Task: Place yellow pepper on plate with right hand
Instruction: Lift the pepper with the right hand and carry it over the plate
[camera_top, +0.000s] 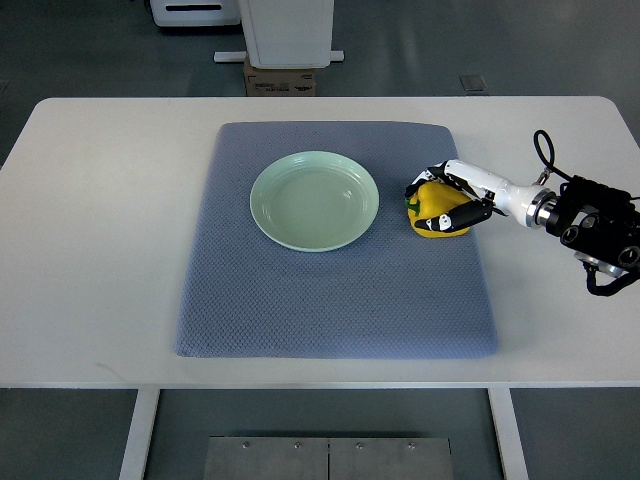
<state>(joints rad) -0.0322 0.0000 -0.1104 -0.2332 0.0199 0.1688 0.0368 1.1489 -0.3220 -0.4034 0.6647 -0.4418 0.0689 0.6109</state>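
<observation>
Starting on the left: bare white table (100, 250), smooth and flat, no left arm anywhere in the shot. Moving in, there's the grey-blue mat (330, 300), a rounded rectangle with a fine woven, dimpled texture. On it sits the plate (272, 215), pale green, round, glossy, with a shallow raised rim, and nothing on it yet. Now just to the right of the plate, on the mat, the yellow pepper (432, 206), shiny, lumpy and rounded, green stem pointing toward the plate. And here's the right hand (452, 198), white shell with dark fingers (468, 214), curled around the pepper from the right, gripping it on both flanks. The pepper looks to be resting on the mat, not clearly lifted. The risk from here? That waxy, bulging skin could slide out of a shallow grip on the lift. Carry it too low and it might clip the plate's rim and shove the plate across the mat.
</observation>
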